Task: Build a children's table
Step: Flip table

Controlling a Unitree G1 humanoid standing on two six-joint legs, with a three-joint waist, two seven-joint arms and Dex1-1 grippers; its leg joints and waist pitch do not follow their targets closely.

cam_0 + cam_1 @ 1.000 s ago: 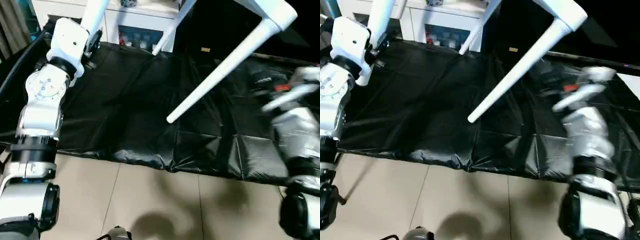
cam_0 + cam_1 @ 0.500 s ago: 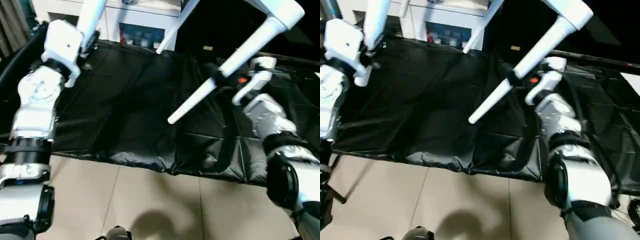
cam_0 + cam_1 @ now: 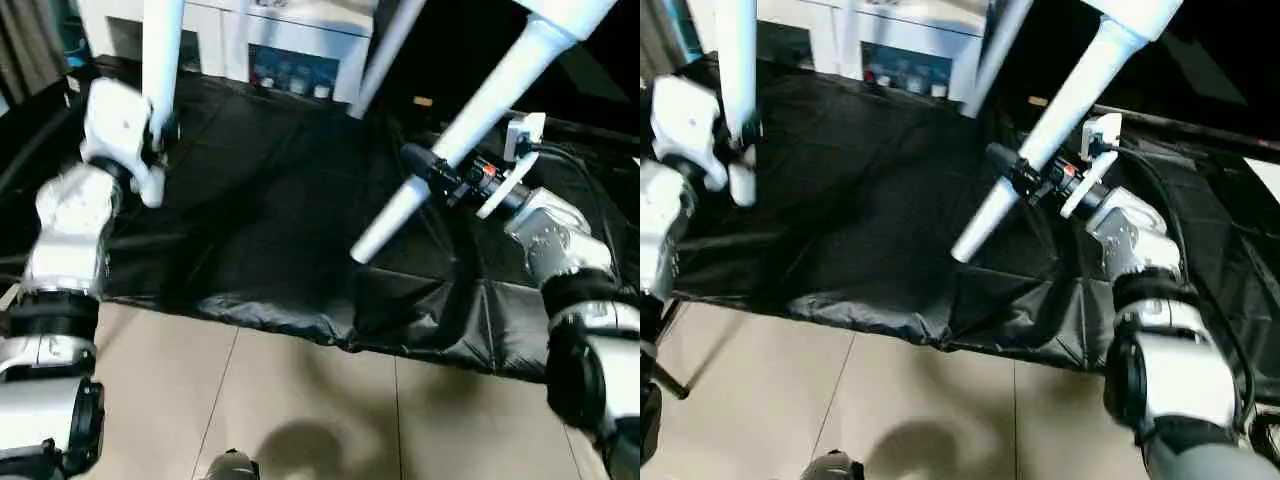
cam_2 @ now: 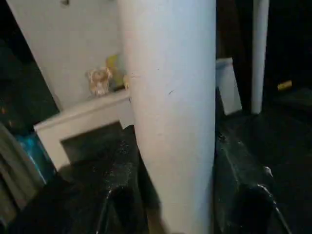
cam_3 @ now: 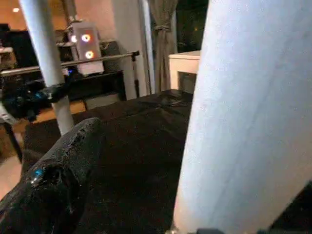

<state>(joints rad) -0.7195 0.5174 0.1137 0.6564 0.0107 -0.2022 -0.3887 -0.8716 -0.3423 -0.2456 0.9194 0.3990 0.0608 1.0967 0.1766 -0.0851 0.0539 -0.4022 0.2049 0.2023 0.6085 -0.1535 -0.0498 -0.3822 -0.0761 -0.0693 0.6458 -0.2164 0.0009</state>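
The children's table (image 3: 560, 15) is held up in the air above a black sheet (image 3: 270, 210), its legs pointing down toward the sheet. A rounded corner socket shows at the upper edge of the head views, and from it the right leg (image 3: 470, 130) slants down, its tip hanging free above the sheet, not touching it. The left leg (image 3: 160, 50) stands nearly upright over the sheet's far left part. A third leg (image 3: 385, 50) slants down further back, near the sheet's far edge.

The left gripper (image 3: 158, 135) grips the left leg low on its length; in the left wrist view its two black fingers (image 4: 122, 195) sit one on each side of the white tube, clamped on it. The right gripper (image 3: 425, 165) reaches across to the right leg at about the middle of its length. Its black fingers (image 5: 58, 170) stand apart from the tube: one shows beside the leg in the right wrist view and a dark edge shows on the leg's other side, so they are open around the leg.

Beyond the sheet's far edge stands a white cabinet (image 3: 290, 60) with small coloured things behind its glass. In front of the sheet's near edge lies a beige tiled floor (image 3: 300, 400).
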